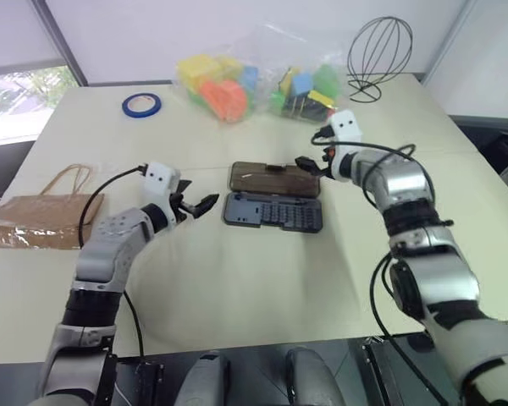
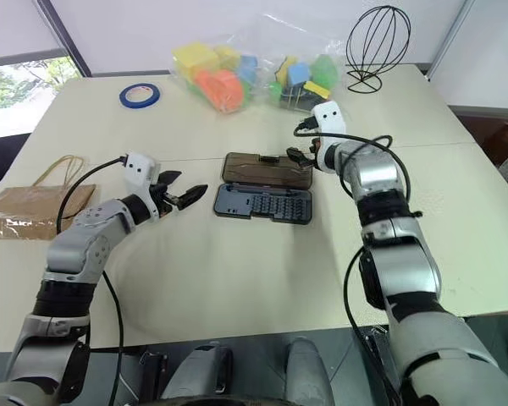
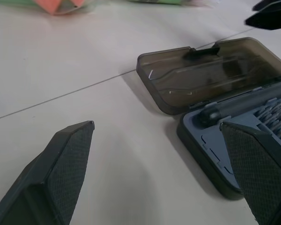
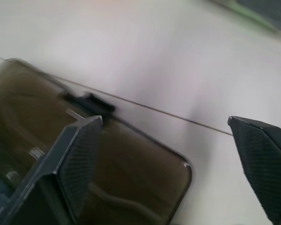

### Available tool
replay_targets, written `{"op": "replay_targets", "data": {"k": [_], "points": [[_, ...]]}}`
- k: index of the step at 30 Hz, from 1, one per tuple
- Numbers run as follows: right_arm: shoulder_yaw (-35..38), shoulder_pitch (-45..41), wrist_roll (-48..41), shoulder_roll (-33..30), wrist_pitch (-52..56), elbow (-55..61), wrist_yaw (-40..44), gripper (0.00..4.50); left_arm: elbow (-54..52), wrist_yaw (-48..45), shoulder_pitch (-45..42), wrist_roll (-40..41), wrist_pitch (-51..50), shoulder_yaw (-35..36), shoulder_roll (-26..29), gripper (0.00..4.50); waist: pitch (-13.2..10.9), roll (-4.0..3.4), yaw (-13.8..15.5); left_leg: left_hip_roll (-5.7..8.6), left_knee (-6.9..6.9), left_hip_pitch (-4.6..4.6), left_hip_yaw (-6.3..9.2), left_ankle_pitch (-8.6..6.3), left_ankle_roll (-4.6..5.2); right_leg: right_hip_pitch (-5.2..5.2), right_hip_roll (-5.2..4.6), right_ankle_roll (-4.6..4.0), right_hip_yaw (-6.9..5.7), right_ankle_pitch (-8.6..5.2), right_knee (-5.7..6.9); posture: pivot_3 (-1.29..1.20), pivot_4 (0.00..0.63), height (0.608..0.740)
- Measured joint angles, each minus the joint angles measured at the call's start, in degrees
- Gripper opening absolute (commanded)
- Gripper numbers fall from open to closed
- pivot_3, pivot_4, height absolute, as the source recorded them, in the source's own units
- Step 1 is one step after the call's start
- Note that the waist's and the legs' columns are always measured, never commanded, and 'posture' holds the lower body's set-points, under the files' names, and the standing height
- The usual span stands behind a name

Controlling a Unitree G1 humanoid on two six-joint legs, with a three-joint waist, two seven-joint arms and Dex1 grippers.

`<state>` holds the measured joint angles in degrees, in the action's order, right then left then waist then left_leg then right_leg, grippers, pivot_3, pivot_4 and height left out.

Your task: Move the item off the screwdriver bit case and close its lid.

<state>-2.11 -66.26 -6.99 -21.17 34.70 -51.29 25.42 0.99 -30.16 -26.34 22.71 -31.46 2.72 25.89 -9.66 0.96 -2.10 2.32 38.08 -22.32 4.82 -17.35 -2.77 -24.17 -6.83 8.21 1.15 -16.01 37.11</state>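
**Case lying open mid-desk, bag set aside at the left edge**

Nearest the camera: bare pale desk (image 1: 262,296), crossed only by both arms. Further in, at the centre, the screwdriver bit case (image 1: 273,211), a flat dark grey tray, lying open. Inside it, rows of small bits toward the right end and a dark, rod-like piece along the hinge side. Hinged to its far edge, the lid (image 1: 274,178), folded back flat on the desk: smoky brown, see-through, rounded at the corners, a small black latch tab on its far edge. Nothing resting on case or lid.

Well apart from the case, at the desk's left edge, the paper bag (image 1: 41,222): brown kraft, lying flat, thin tan twine handles looped toward the far side.

Just left of the case, the left gripper (image 1: 198,205), fingers spread wide and holding nothing, pointed at the case's left end. Above the lid's right far corner, the right gripper (image 1: 311,166), likewise spread and holding nothing; contact with the lid not discernible.

At the far side, two clear bags of colourful toys (image 1: 254,85), yellow, orange, blue and green blocks showing through the plastic. Left of them a blue tape roll (image 1: 141,105); right of them a black wire stand (image 1: 378,55), egg-shaped.
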Motion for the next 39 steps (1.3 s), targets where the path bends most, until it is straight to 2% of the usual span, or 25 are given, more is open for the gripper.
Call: {"op": "replay_targets", "data": {"k": [6, 13, 16, 22, 23, 34, 36, 39], "points": [[-1.05, -3.48, 4.69, 0.46, -3.30, -14.30, -2.12, 4.48, -1.46, 0.90, 0.88, -0.53, -0.03, 0.65, -0.17, 4.50, 0.00, -0.01, -0.84, 0.00, -0.04, -0.10, -0.01, 0.03, -0.05, -0.18, -0.01, 0.00, 0.01, 0.00, 0.04, 0.00, 0.150, 0.740], [-1.63, -5.42, 6.89, 0.69, -3.25, -16.73, -1.48, 4.48, -3.35, 2.35, 2.11, -0.81, -0.31, 1.12, -0.38, 4.50, 0.01, -0.03, -1.71, -0.01, -0.03, -0.10, 0.03, 0.08, -0.13, -0.18, 0.00, 0.00, 0.01, 0.00, 0.11, 0.00, 0.150, 0.740], [-1.56, -5.42, 7.26, 1.20, -3.90, -16.89, -1.49, 3.64, -3.37, 2.88, 2.14, -0.89, -0.30, 1.24, -0.59, 4.50, 0.01, -0.04, -1.83, -0.01, -0.03, -0.10, 0.02, 0.08, -0.13, -0.18, 0.00, 0.00, 0.01, 0.00, 0.12, 0.00, 0.150, 0.740], [-1.30, -5.94, 7.28, 3.12, -2.91, -16.89, -1.23, 0.44, -3.35, 3.18, 2.13, -1.00, -0.21, 1.38, -1.15, 4.50, 0.01, -0.04, -1.69, 0.01, -0.01, -0.10, 0.05, 0.08, -0.14, -0.17, -0.01, 0.00, 0.00, 0.00, 0.13, 0.00, 0.150, 0.740], [-0.99, -6.04, 7.26, 3.24, -2.74, -16.82, -1.40, 0.03, -3.32, 3.19, 2.13, -1.04, -0.14, 1.39, -1.17, 4.50, 0.01, -0.04, -1.65, 0.01, -0.01, -0.10, 0.05, 0.08, -0.15, -0.17, -0.01, 0.00, 0.00, 0.00, 0.13, 0.00, 0.150, 0.740], [-0.35, -6.74, 7.32, 2.92, 3.36, -13.33, -0.17, 0.03, -1.06, 3.86, 0.69, -2.22, 1.86, 2.58, -1.23, 4.50, 0.04, -0.04, -1.78, 0.02, 0.01, -0.10, 0.07, 0.09, -0.16, -0.15, -0.01, 0.00, -0.02, 0.00, 0.15, 0.00, 0.150, 0.740], [-0.26, -5.39, 7.22, 2.38, 7.37, -9.47, 0.11, 0.03, -0.49, 4.05, 0.06, -2.39, 2.14, 3.02, -1.13, 4.50, 0.04, -0.04, -1.71, 0.02, 0.01, -0.10, 0.08, 0.09, -0.16, -0.15, -0.01, 0.00, -0.02, 0.00, 0.15, 0.00, 0.150, 0.740], [0.19, 0.20, 6.13, 1.89, 17.82, 3.95, 0.30, 0.03, 0.50, 4.13, -0.79, -2.81, 3.11, 3.29, -1.19, 4.50, 0.04, -0.04, -1.70, 0.01, -0.01, -0.11, 0.13, 0.09, -0.16, -0.16, -0.02, 0.01, -0.02, 0.00, 0.18, 0.00, 0.150, 0.740]]}}
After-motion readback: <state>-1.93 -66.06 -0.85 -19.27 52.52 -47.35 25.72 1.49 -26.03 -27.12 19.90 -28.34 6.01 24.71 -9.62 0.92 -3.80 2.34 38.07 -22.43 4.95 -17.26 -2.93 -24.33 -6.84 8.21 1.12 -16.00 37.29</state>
